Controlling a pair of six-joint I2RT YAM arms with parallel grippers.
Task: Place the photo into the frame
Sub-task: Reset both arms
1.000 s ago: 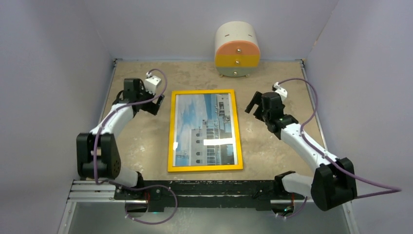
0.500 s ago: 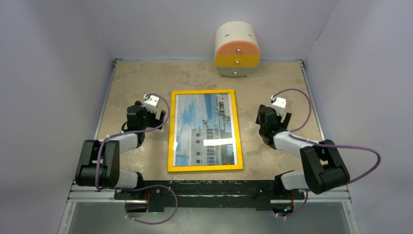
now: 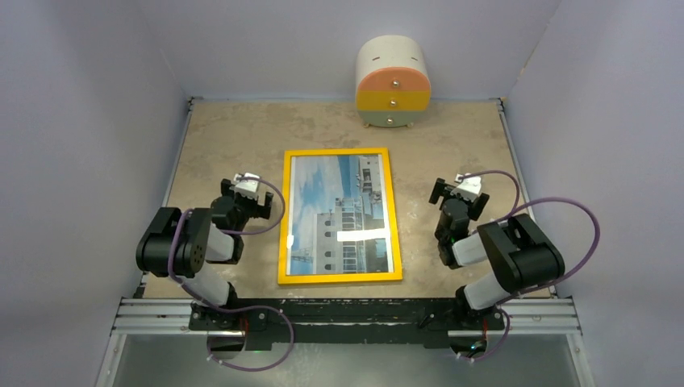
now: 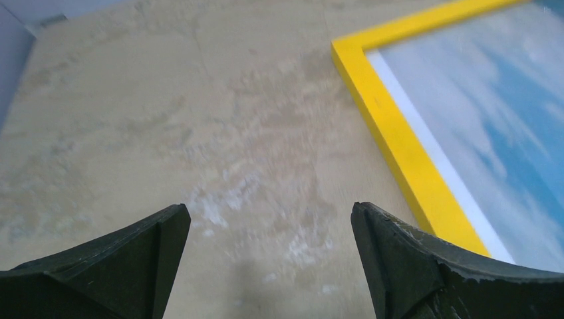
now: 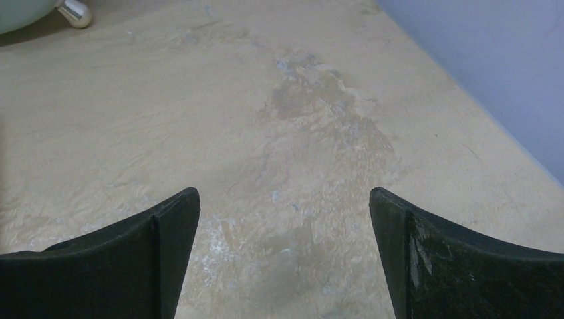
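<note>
Yellow edging marks the frame (image 3: 285, 218), which lies flat on the mottled beige counter (image 3: 218, 137). The photo (image 3: 343, 214) shows inside its border, white building and blue sky facing up, with a streak of glare across the pane.

Only the overhead view takes in the whole frame, with an arm folded low on either side of it. It also shows a round little drawer chest (image 3: 393, 71) with orange and yellow fronts, far ahead of both claws by the back wall.

The left wrist view comes in close. The left claw (image 4: 269, 219) is spread wide and holds nothing, with bare counter between its dark fingers. The frame's corner sits ahead and to the right of this claw. The yellow side runs back toward the right finger and passes just beside it, and pale sky and a white margin lie further right.

The right wrist view takes in only counter, the lilac wall (image 5: 492, 60) to the right, and one shiny foot (image 5: 72, 12) far ahead on the left. The right claw (image 5: 284, 199) also gapes wide and empty. From overhead, the frame lies to this claw's left, clearly apart from it.
</note>
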